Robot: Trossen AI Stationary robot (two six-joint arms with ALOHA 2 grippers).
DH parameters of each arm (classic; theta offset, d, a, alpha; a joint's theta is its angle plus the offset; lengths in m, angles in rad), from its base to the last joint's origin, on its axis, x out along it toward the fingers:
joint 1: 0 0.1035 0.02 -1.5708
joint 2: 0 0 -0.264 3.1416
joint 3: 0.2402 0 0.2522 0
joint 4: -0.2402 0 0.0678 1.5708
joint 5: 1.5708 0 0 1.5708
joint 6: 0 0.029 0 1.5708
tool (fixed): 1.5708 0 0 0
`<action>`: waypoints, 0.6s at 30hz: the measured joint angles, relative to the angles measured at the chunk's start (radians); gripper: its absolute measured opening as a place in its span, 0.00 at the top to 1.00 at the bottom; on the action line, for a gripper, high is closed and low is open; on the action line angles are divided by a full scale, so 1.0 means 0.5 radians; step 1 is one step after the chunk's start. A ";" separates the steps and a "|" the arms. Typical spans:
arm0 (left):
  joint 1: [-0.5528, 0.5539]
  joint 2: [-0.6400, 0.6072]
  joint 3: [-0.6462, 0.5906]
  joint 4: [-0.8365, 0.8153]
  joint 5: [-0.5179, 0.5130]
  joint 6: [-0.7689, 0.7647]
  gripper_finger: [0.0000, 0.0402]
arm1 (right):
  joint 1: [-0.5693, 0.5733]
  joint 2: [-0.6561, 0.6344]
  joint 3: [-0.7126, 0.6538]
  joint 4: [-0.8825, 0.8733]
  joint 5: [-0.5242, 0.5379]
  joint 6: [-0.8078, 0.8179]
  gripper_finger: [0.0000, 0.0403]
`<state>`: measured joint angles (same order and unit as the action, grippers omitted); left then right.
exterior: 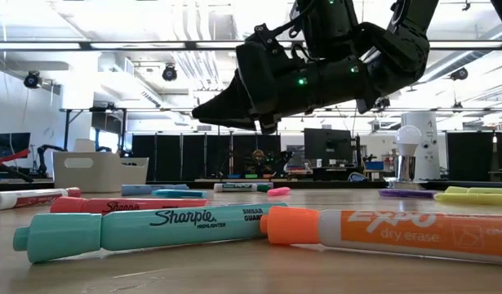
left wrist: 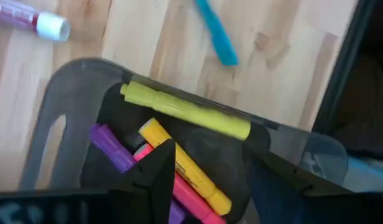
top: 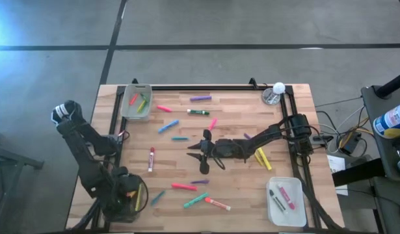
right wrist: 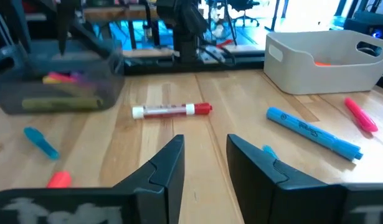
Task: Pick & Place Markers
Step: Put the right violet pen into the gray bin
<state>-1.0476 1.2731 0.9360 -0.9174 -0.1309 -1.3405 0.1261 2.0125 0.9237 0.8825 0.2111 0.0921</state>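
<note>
— Pale butcher-block wood, that's the table [top: 239, 195], and the markers [top: 200, 112] are strewn all over it, wouldn't you say?

— Yes, pinks, blues, greens, a purple one near the far edge. A red-capped white marker [right wrist: 171, 110] lies flat right ahead of the right gripper [top: 201, 150], out in the middle of the table.

— Is that gripper holding anything?

— No. Its 2 fingers [right wrist: 168, 163] stand parted with bare wood between them, and from table level it hangs clear above the surface [exterior: 234, 104].

— And the left gripper [left wrist: 207, 186]?

— Down at the near left corner, over a dark smoky bin [left wrist: 66, 112]. Inside I can see a yellow-green marker [left wrist: 185, 110] lying across the top, plus a yellow, a pink and a purple one. Both fingers are above the bin and its markers, but I can't tell whether that gripper is clamped or loose from here.

— Other bins?

— A grey bin [top: 137, 101] at the far left corner with a few markers in it, and a white bin [top: 285, 201] at the near right corner with 2 or so, 1 of them pink.

— What's closest to the near edge?

— A teal Sharpie highlighter [exterior: 140, 229] lying end to end with an orange-capped Expo marker [exterior: 389, 233]; their tips look to be touching, though I'm not certain.
</note>
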 joint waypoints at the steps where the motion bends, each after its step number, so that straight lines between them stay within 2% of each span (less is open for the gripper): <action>1: 0.007 -0.014 0.001 -0.001 -0.033 0.074 0.56 | 0.000 -0.019 0.000 -0.054 -0.001 -0.014 0.72; 6: 0.160 -0.128 0.001 0.128 -0.400 0.571 0.63 | 0.002 -0.255 0.001 -0.480 0.068 -0.033 0.72; 9: 0.347 -0.185 -0.059 0.392 -0.436 1.026 0.73 | 0.031 -0.414 0.000 -0.734 0.115 -0.021 0.72; 11: 0.500 -0.212 -0.125 0.669 -0.402 1.369 0.81 | 0.057 -0.506 -0.001 -0.887 0.135 0.004 0.72; 15: 0.835 -0.229 -0.317 1.237 -0.169 1.973 0.96 | 0.081 -0.683 -0.001 -1.226 0.266 0.215 0.72; 18: 1.069 -0.220 -0.513 1.741 -0.015 2.327 0.99 | 0.078 -0.780 -0.002 -1.491 0.394 0.421 0.72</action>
<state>-0.5129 1.1629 0.6792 -0.0469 -0.1386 -0.1770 0.1651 1.6227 0.9230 0.1371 0.4081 0.3027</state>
